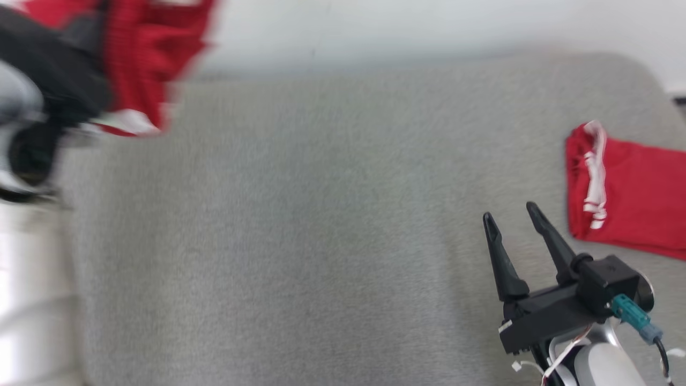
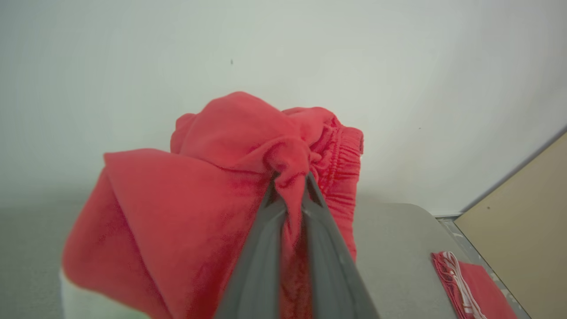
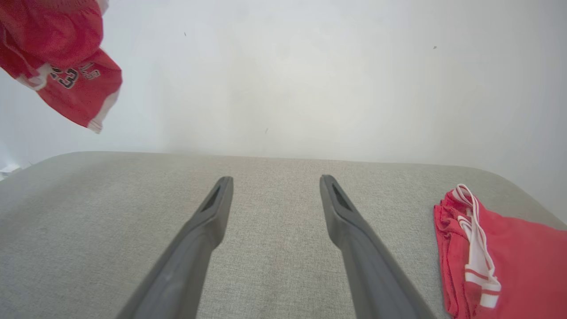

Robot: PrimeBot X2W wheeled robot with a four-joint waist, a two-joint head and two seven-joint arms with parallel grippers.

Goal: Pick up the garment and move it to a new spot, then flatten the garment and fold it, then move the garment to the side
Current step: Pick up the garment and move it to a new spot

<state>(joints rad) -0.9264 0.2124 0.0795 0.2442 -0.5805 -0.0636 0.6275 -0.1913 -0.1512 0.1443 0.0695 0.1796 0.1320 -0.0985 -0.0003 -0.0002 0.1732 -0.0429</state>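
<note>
The left end effector clamps the bunched red garment, clear of the grey worktop at upper left. The right end effector gapes wide at lower right, near a folded red cloth.

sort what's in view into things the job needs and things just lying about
In the job:
- hanging red garment, pinched in the shut left gripper
- right gripper, open and empty
- grey table, the work surface

Lying about:
- folded red garment with white trim, at the table's right edge
</note>
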